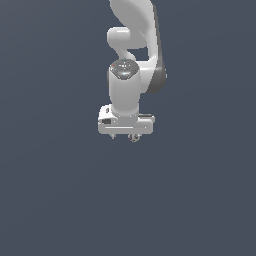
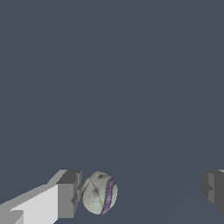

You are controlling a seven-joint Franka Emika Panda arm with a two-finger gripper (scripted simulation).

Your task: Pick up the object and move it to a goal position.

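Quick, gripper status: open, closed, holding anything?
Gripper: open, holding nothing; the ball sits between the fingers, right beside one finger, far from the other.

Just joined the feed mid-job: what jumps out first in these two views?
In the exterior view, the white arm hangs alone against a flat grey-blue background. In the wrist view, the gripper stands wide open, and a small mottled grey ball with a purple stripe sits right beside one finger, far from the other.

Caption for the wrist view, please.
Open gripper straddling a small mottled grey ball, which sits right beside one finger, far from the other.
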